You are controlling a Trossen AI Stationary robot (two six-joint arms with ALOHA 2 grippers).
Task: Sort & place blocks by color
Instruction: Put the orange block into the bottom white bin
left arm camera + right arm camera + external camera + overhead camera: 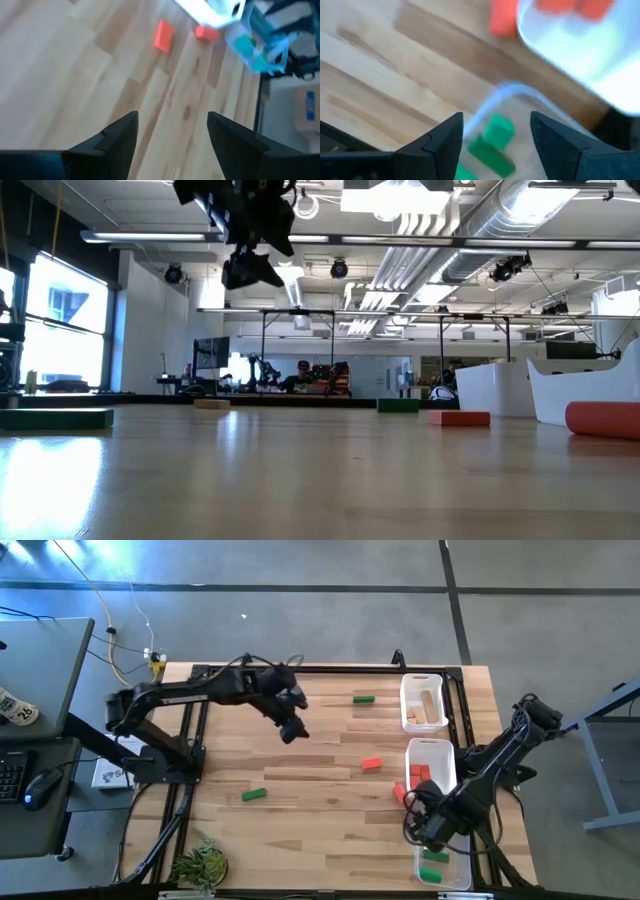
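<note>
Right gripper [432,832] open, empty, over clear tray [458,875] of green blocks [492,145]; left gripper [291,730] open mid-table.

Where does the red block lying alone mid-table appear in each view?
High view: red block, table centre.
Low view: right of centre.
Left wrist view: beyond the fingers.
Right wrist view: not in it.
Landmark: second red block beside the white tray.

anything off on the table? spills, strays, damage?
No damage or spill. Five blocks lie loose on the wooden table, unsorted: a green block near the far edge, a green block left of centre, a natural-wood block toward the far side, a red block, and a red block beside the white red-block tray.
</note>
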